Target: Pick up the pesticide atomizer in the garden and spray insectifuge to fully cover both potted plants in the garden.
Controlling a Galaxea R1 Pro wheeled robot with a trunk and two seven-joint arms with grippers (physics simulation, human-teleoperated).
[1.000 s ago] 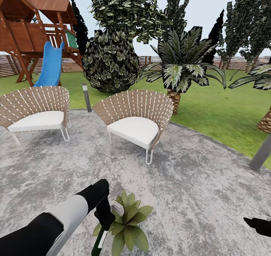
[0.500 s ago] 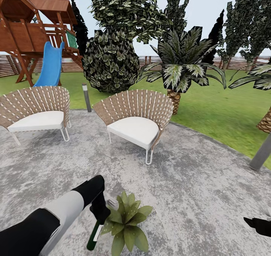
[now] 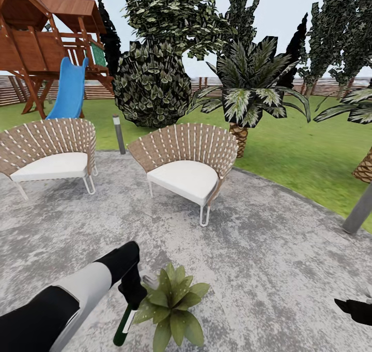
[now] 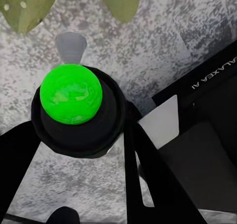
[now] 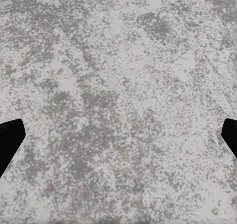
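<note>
Down at about 7 o'clock in the head view, the left end effector (image 3: 133, 294) is clamped on the pesticide atomizer (image 3: 124, 325), gripping it near the top so the dark slim bottle hangs tilted below the fingers, its base slanting out toward 7 o'clock. The whitish spray head (image 3: 150, 279) pokes out right against the leaves of the potted plant (image 3: 173, 305), a rosette of broad light-green leaves sitting on the grey paved patio (image 3: 268, 259) at 6 o'clock.

From the left wrist view, the atomizer (image 4: 74, 113) sits snug between the black fingers (image 4: 15, 155), with a bright green round spot facing the camera, a pale cone (image 4: 70, 46) beyond it and green leaves (image 4: 29, 4) at the frame edge over the speckled paving.

Over at 4 o'clock in the head view, a dark sliver of the right end effector (image 3: 354, 310) shows low above the patio. In the right wrist view its fingertips (image 5: 10, 137) stand wide apart at either edge, holding nothing, with grey paving (image 5: 118, 105) between them.

Farther back, two woven chairs (image 3: 188, 161) with white cushions sit at 9 o'clock and near the centre of the view, a short bollard light (image 3: 119, 134) between them. A palm (image 3: 250, 96), a big variegated shrub (image 3: 152, 83), a wooden play tower with a blue slide (image 3: 70, 91) and the lawn (image 3: 299, 145) lie beyond.
</note>
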